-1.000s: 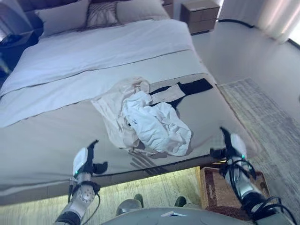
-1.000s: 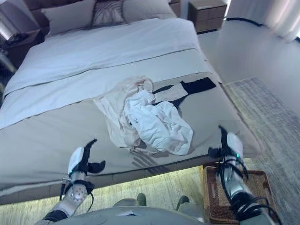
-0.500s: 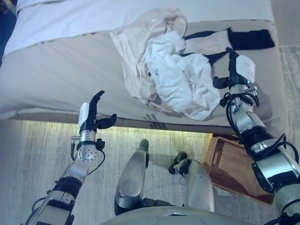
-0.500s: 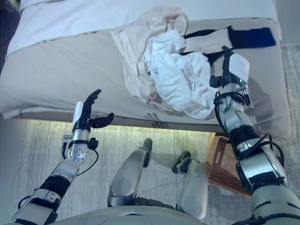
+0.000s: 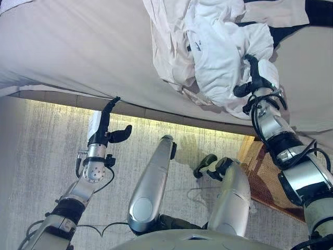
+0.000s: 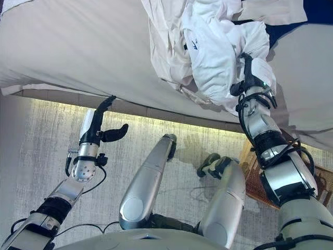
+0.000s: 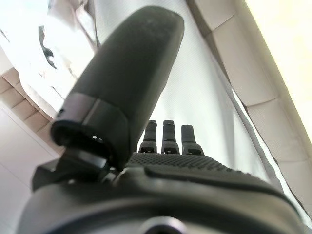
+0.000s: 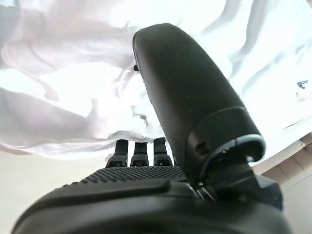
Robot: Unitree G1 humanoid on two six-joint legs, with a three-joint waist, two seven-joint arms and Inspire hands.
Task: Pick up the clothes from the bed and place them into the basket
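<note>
A heap of clothes lies on the grey bed [image 5: 78, 47]: a white garment [image 5: 223, 47] on top of a cream one [image 5: 169, 47], with a black and cream piece [image 5: 317, 10] behind. My right hand [image 5: 257, 78] is open, its straight fingers against the white garment's near edge; the cloth shows just past the hand in the right wrist view [image 8: 73, 73]. My left hand [image 5: 104, 130] is open and empty, fingers up at the bed's front edge, well left of the heap. A brown wicker basket [image 6: 255, 177] stands on the floor at the right, partly behind my right arm.
The bed's front edge [image 5: 156, 115] runs across the view with a lit strip under it. Pale carpet [image 5: 31, 156] lies in front of the bed. The left wrist view looks along the grey sheet [image 7: 204, 87].
The camera has tilted down and closer to the bed. My right hand has gone from beside the heap to the white garment's edge. My left hand now reaches the bed's front edge.
</note>
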